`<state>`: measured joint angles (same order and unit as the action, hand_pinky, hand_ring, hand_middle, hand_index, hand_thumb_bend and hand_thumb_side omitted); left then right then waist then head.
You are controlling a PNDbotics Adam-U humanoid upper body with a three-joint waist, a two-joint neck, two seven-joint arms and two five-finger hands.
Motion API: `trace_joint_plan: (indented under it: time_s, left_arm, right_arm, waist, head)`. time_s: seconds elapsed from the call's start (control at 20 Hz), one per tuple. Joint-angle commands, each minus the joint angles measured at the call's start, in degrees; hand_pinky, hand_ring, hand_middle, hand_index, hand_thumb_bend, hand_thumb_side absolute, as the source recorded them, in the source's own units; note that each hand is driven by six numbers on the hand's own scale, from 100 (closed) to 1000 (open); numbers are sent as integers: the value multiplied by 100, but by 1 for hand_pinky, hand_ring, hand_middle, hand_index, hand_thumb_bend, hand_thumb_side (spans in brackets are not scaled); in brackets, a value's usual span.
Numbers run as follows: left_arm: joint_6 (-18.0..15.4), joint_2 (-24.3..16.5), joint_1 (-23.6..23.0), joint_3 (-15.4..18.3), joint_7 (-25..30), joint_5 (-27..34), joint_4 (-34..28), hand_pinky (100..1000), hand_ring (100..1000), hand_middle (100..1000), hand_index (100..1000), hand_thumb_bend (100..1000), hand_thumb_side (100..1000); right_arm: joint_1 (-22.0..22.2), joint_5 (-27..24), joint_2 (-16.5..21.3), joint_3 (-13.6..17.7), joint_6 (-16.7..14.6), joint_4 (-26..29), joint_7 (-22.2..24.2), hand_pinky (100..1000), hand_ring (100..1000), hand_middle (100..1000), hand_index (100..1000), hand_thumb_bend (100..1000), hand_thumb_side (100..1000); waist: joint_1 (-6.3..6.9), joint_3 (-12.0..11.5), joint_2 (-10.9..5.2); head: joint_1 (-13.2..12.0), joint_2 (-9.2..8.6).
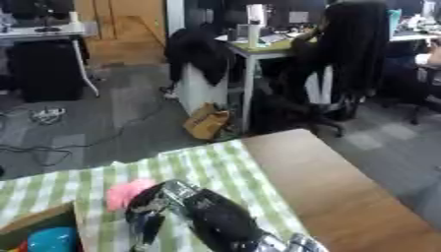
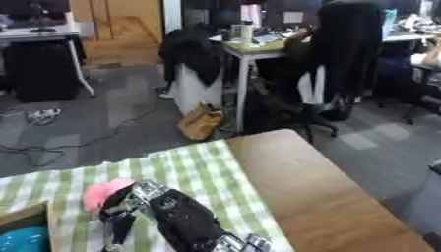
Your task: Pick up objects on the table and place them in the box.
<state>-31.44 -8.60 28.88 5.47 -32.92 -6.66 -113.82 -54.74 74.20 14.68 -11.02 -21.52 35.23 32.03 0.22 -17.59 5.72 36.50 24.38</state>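
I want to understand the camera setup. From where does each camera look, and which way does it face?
Left eye view: in the robot's head, looking down and forward over the green-and-white checked tablecloth to an office; the black-and-silver right hand shows beside a pink rounded object.
Right eye view: beside it, facing the same way; the same hand shows, further left.
Both share the open brown cardboard box at the lower left.

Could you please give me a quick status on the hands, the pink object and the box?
One hand beside pink object, grip unclear. Box lower left, blue item inside. Nothing between.
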Motion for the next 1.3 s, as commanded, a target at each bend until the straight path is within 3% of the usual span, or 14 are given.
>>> trace_joint_plan:
  time_s: [0.05, 0.2, 0.25, 0.3, 0.35, 0.5, 0.55, 0.8, 0.95, 1.3]
  left_arm:
    - [-40, -54, 57, 3, -35, -19, -77, 837, 875, 834, 861, 240, 1000]
    - [-40, -50, 52, 4, -35, -19, -77, 837, 874, 834, 860, 239, 1000]
    - [-42, -51, 53, 4, -37, -21, -77, 837, 875, 833, 860, 239, 1000]
    - [-44, -51, 53, 5, -39, -23, -77, 837, 875, 833, 860, 239, 1000]
    - [-43, -49, 52, 4, -41, -23, -77, 837, 874, 833, 858, 240, 1000]
    - [-45, -39, 47, 3, -44, -28, -77, 837, 875, 833, 858, 239, 1000]
    - [-46, -38, 48, 3, -45, -30, -77, 837, 875, 832, 858, 239, 1000]
    - [-50, -36, 49, 4, -54, -32, -77, 837, 875, 832, 857, 240, 1000]
    - [-50, -38, 48, 4, -54, -36, -77, 837, 875, 832, 858, 240, 1000]
    - [-51, -32, 46, 0, -58, -41, -77, 837, 876, 832, 857, 239, 1000]
  right_arm:
    - [16, 469, 123, -50, -61, -1, 218, 859, 881, 894, 943, 646, 451]
    - [21, 711, 121, -37, -123, 15, 282, 866, 886, 899, 953, 639, 430]
    - [29, 829, 134, -53, -127, 24, 304, 865, 886, 908, 957, 511, 402]
    - [39, 945, 137, -57, -133, 35, 313, 865, 886, 908, 957, 511, 402]
    - [49, 1026, 136, -45, -140, 44, 301, 850, 867, 885, 933, 422, 407]
    - [79, 1135, 130, 0, -142, 33, 200, 836, 851, 877, 915, 380, 405]
    - [85, 1137, 124, 15, -138, 30, 147, 797, 793, 848, 877, 338, 397]
    - [113, 1010, 112, 42, -112, -24, -156, 760, 744, 816, 835, 339, 373]
    - [121, 900, 116, 55, -107, -48, -232, 686, 652, 765, 806, 337, 349]
    - [152, 480, 110, 69, -101, -64, -428, 588, 566, 692, 768, 284, 322]
  waist:
    - [86, 10, -131]
    - [89, 13, -131]
    - [91, 15, -133]
    - [92, 17, -133]
    - [91, 20, -133]
    - [89, 26, -130]
    - [90, 26, -130]
    - [91, 23, -136]
    - [91, 30, -142]
    - [104, 52, -138]
  head:
    - [19, -3]
    - [23, -8]
    - [21, -2]
    - [20, 0]
    - [21, -2]
    - [20, -10]
    - [20, -11]
    - [31, -3]
    - [35, 3]
    - [58, -3]
